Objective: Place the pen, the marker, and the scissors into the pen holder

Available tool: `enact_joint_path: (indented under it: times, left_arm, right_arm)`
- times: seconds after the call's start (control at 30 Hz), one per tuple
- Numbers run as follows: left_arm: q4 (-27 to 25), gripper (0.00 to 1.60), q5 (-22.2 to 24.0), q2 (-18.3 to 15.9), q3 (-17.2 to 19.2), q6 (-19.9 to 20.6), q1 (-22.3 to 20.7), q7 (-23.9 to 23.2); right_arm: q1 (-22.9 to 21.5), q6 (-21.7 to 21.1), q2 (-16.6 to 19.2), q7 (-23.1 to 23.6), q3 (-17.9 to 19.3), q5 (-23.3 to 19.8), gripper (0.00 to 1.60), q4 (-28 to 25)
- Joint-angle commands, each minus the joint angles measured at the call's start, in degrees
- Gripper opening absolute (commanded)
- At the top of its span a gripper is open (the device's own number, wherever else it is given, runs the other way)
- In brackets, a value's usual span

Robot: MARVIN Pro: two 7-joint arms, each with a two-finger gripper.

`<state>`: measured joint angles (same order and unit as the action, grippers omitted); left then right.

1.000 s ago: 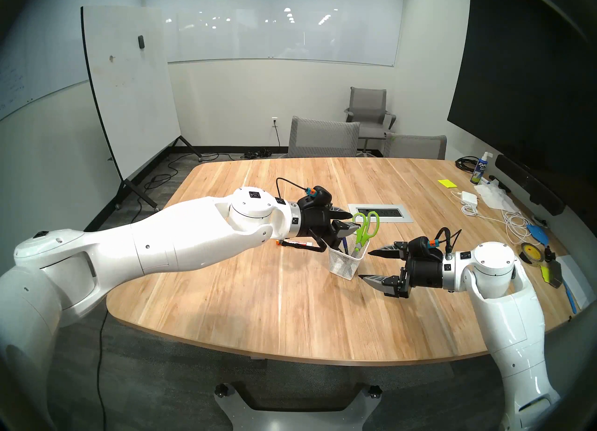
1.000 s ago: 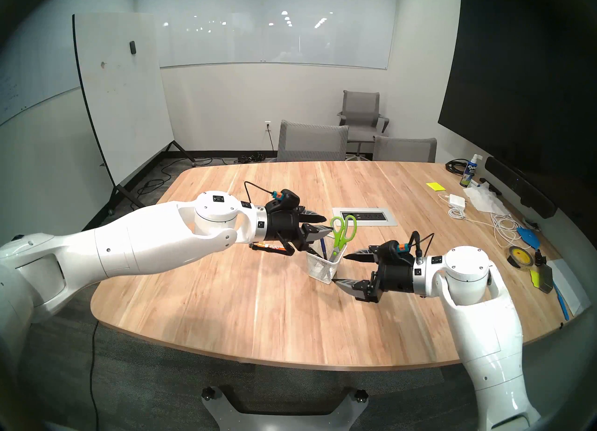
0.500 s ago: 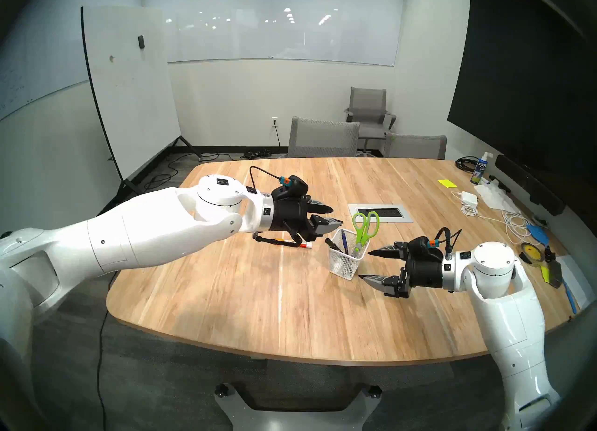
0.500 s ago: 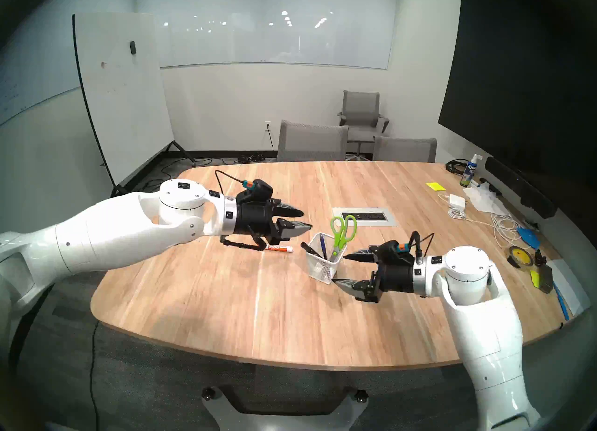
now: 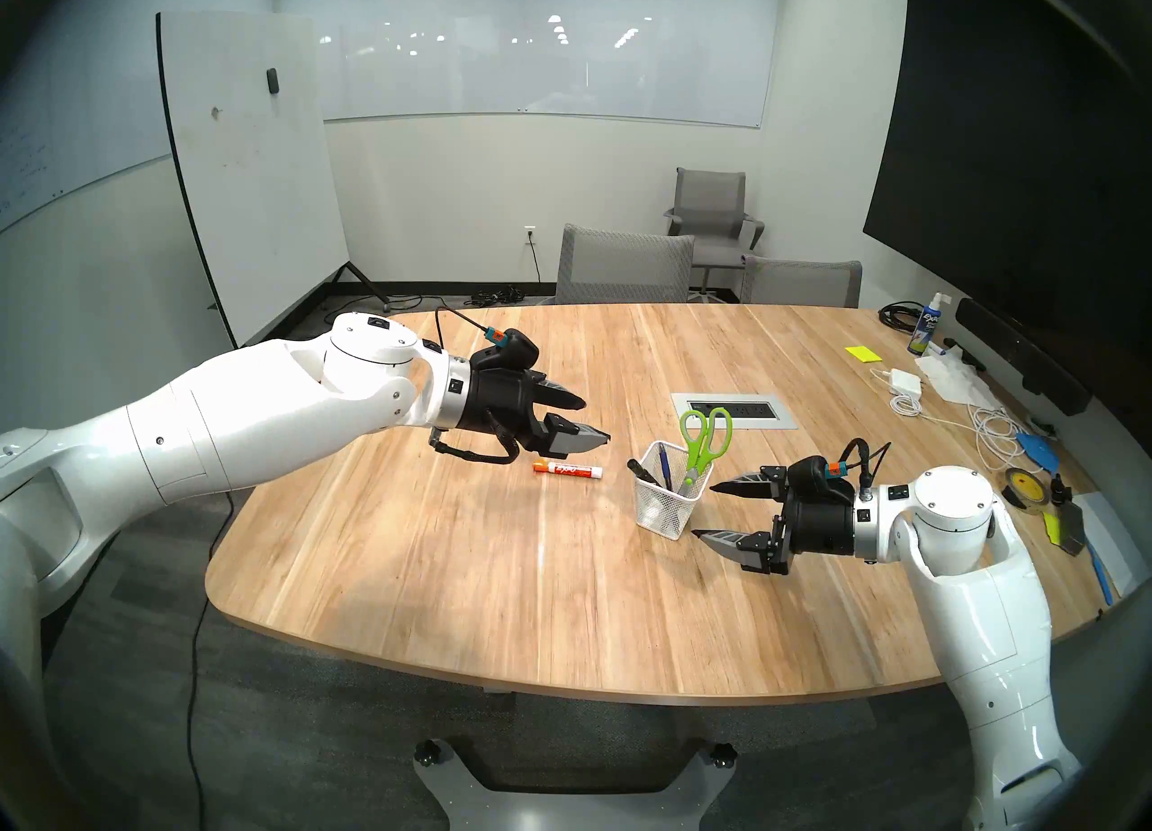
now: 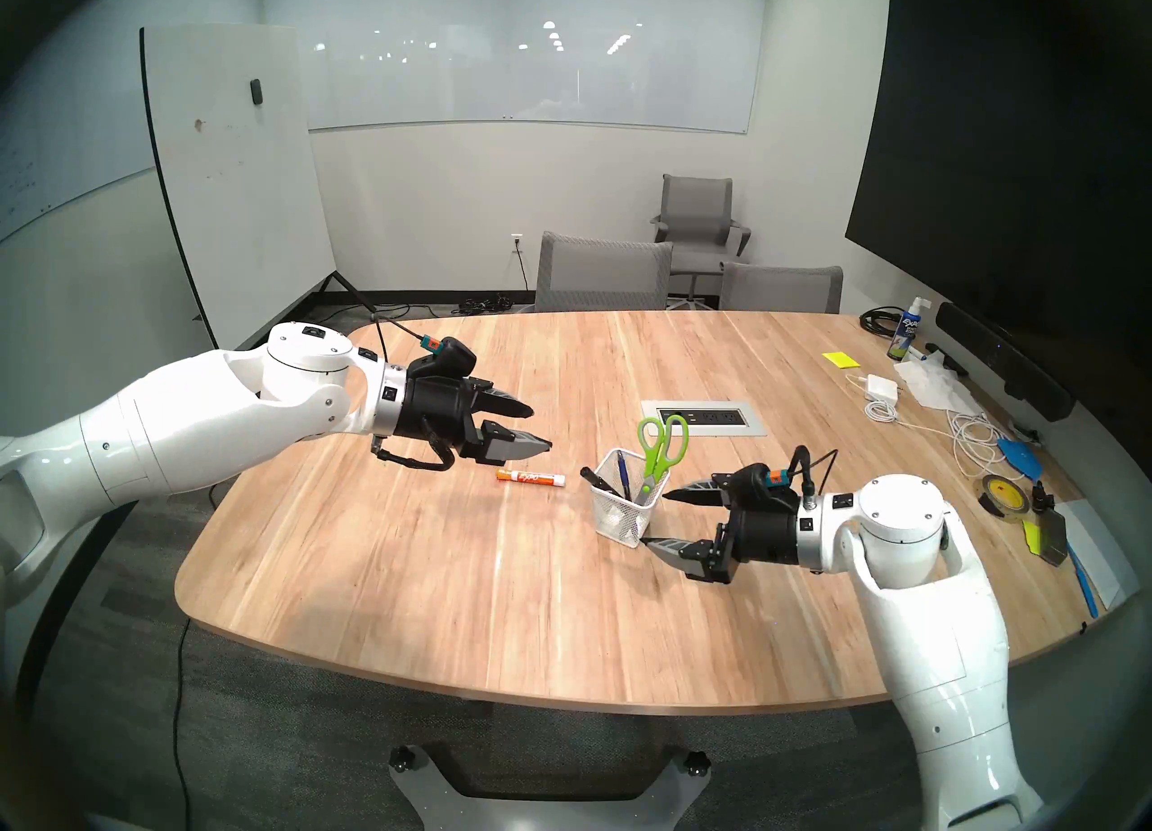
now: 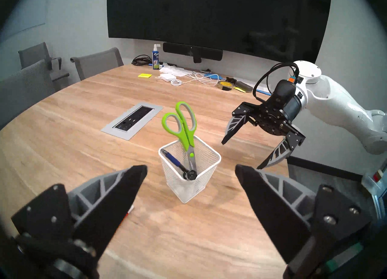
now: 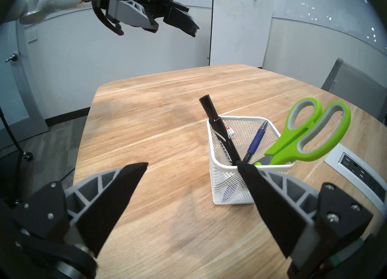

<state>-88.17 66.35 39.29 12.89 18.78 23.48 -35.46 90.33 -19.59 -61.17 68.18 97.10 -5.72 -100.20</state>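
Note:
The white mesh pen holder stands upright on the table. Leaning inside it are the green-handled scissors, the blue pen and a black marker. A white marker with an orange cap lies flat left of the holder. My left gripper hovers open and empty above that marker. Close to the holder's right side, my right gripper is open and empty.
A grey power-outlet plate is set into the table behind the holder. Cables, a charger, a tape roll and a spray bottle crowd the right edge. Grey chairs stand at the far side.
My left gripper has drawn back to the left, away from above the holder, and its jaws have spread wider. The black marker stays in the holder. The right arm has not moved.

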Motion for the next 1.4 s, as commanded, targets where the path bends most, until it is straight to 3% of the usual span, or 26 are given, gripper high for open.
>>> enact_joint_path:
  times: [0.0, 0.43, 0.83, 1.0, 1.37]
  left_arm:
    - [5.64, 1.54, -1.86, 4.31, -0.43, 1.38, -3.17, -4.37]
    - [14.31, 1.6, -6.17, 10.82, -2.4, 0.58, -3.75, -10.4]
    - [19.55, 1.6, -8.92, 13.84, -4.08, 0.12, -4.92, -18.93]
    - [24.59, 1.6, -10.31, 16.3, -5.01, -0.68, -4.91, -22.22]
    - [33.6, 1.6, -11.88, 22.09, -5.42, -0.99, -5.11, -24.58]
  right_arm:
    - [-0.55, -0.11, -0.04, 0.02, 0.11, -0.19, 1.6, -0.87]
    - [-0.55, -0.09, -0.06, 0.04, 0.12, -0.17, 1.6, -0.85]
    - [-0.55, -0.12, -0.07, 0.05, 0.14, -0.16, 1.6, -0.87]
    - [-0.55, -0.13, -0.08, 0.06, 0.14, -0.14, 1.6, -0.88]
    - [-0.56, -0.1, -0.1, 0.08, 0.15, -0.12, 1.6, -0.85]
